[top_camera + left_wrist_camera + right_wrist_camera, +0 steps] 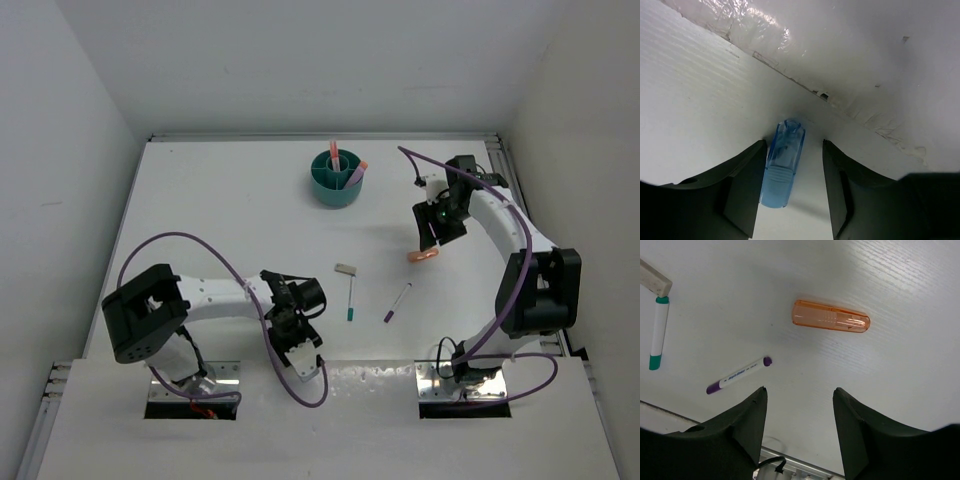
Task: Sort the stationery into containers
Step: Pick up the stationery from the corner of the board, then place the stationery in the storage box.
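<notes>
Left gripper (793,146), jaws spread, straddles a blue cylinder (784,167) lying nearer one finger; it should centre before closing. Right gripper (799,392), jaws apart, hangs with orange cylinder (831,322) just ahead, untouched.

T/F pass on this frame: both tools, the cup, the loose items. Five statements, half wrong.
1. The left tool is open with the blue cylinder lying between its fingers. True.
2. The right tool is shut on the orange cylinder. False: it is open, and the orange cylinder lies on the table, clear of both fingers.
3. The teal cup already holds a red pen. True.
4. The grey block sits inside the cup. False: it lies on the table at the end of the teal-ended pen.
5. The purple-ended pen stands upright. False: it lies flat on the table.
</notes>
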{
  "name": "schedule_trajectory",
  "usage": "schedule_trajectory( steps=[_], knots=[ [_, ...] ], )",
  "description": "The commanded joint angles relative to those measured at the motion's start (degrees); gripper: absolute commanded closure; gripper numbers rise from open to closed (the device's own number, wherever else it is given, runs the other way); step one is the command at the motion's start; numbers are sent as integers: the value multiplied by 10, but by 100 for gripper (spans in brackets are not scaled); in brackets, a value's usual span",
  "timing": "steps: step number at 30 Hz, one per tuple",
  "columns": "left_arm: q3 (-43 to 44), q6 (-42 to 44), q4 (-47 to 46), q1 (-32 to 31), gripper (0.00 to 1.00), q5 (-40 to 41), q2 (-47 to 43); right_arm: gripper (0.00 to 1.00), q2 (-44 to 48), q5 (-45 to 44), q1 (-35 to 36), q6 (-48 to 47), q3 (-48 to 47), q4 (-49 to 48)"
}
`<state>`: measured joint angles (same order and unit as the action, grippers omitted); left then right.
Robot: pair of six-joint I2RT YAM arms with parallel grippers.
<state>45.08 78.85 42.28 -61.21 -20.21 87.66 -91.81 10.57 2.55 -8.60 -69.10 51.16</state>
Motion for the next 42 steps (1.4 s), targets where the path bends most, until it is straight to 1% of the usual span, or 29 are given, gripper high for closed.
schedule_trajectory(
  steps=[1, 4, 6, 7, 9, 11, 12, 15, 16, 17, 18, 19, 20, 21, 22, 23, 24, 26, 27, 28, 29, 30, 31, 33, 34, 36, 37, 39, 42],
  knots=[
    [-17, 7, -43, -11, 46, 23, 1, 45, 3, 8, -3, 2, -18, 2],
    [-27, 8, -65, -12, 49, 39, 2, 45, 5, 8, -3, 2, -17, 2],
    [-29, 9, -72, -11, 56, 40, 1, 45, 5, 8, -4, 0, -17, 1],
    [-29, 9, -74, -7, 61, 39, 0, 45, 5, 7, -4, 0, -15, 0],
    [-29, 4, -84, -1, 67, 31, -7, 45, 7, 8, -4, 0, -13, -3],
    [-25, -2, -99, 21, 76, 18, -15, 45, 7, 9, -5, 1, -8, -8],
    [-19, -9, -105, 21, 76, 15, -14, 45, 6, 10, -6, 1, -8, -8],
    [11, -44, -120, 62, 83, -17, 0, 45, 5, 12, -10, 1, -8, -8],
    [43, -72, -127, 93, 86, -42, 5, 45, 5, 15, -13, 1, -9, -8],
    [64, -85, -133, 110, 90, -58, 19, 45, 4, 16, -15, 1, -9, -8],
    [116, -125, -139, 151, 91, -90, 30, 45, 3, 23, -19, 0, -12, -6],
    [147, -155, -149, 173, 92, -107, 40, 45, 1, 27, -23, 1, -13, -5],
    [177, -195, -184, 217, 94, -127, 64, 45, 0, 30, -24, 2, -16, -5],
    [238, -286, -237, 259, 96, -170, 92, 45, -6, 36, -40, 9, -22, -6],
    [265, -336, -275, 260, 96, -189, 105, 45, -9, 38, -44, 9, -22, -4],
    [287, -394, -316, 296, 96, -206, 116, 45, -13, 43, -47, 11, -30, -4],
    [316, -500, -410, 310, 96, -225, 126, 45, -16, 51, -54, 16, -36, 0],
    [341, -587, -507, 346, 97, -227, 157, 45, -23, 57, -60, 20, -46, 3],
    [357, -668, -543, 355, 97, -218, 169, 45, -26, 59, -64, 20, -48, 4],
    [387, -704, -605, 364, 98, -215, 198, 45, -27, 59, -67, 20, -50, 4],
    [396, -743, -639, 381, 99, -213, 211, 45, -28, 60, -69, 19, -51, 3],
    [401, -824, -680, 389, 99, -215, 224, 45, -28, 60, -71, 20, -51, 2],
    [400, -856, -760, 395, 100, -215, 243, 44, -28, 62, -73, 20, -50, 0],
    [399, -928, -824, 410, 100, -211, 260, 44, -31, 64, -78, 28, -48, -3],
    [399, -942, -866, 414, 100, -208, 278, 44, -32, 69, -82, 31, -46, -6],
    [393, -984, -909, 420, 100, -203, 294, 44, -34, 74, -88, 38, -42, -10],
    [383, -1000, -953, 425, 100, -201, 307, 44, -35, 74, -90, 39, -39, -11],
    [380, -1034, -995, 428, 100, -199, 319, 45, -37, 76, -94, 41, -38, -11],
    [376, -1044, -1011, 431, 100, -194, 335, 44, -42, 78, -98, 44, -38, -13]
  ],
)
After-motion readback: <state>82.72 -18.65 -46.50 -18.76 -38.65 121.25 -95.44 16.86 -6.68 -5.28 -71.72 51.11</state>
